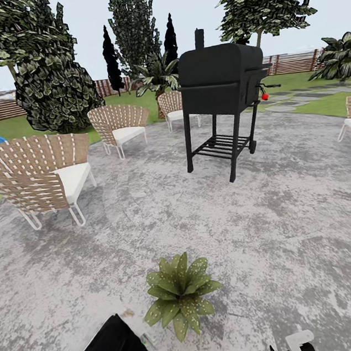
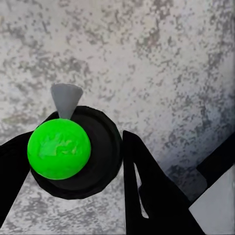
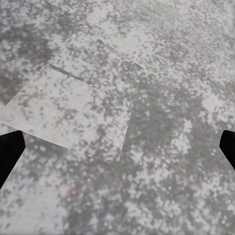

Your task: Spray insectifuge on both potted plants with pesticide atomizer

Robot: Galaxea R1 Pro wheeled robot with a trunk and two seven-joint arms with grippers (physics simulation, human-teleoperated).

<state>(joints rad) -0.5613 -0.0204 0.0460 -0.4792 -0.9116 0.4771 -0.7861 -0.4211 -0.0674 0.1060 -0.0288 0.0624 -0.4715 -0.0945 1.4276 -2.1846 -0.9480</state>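
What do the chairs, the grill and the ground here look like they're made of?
The nearest chair looks like woven tan strapping, perhaps wicker or webbing, on a thin white metal-looking frame, with a white cushion. The grill looks like matte black painted metal: flat panels, thin straight legs and a slatted lower shelf. The ground looks like mottled grey stone or concrete, rough and dull, with no shine.

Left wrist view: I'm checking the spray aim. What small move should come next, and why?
Probably turn the left hand toward the plant. It seems to grip the atomizer, yet the grey nozzle faces bare paving. In the head view the plant sits just beside that hand.
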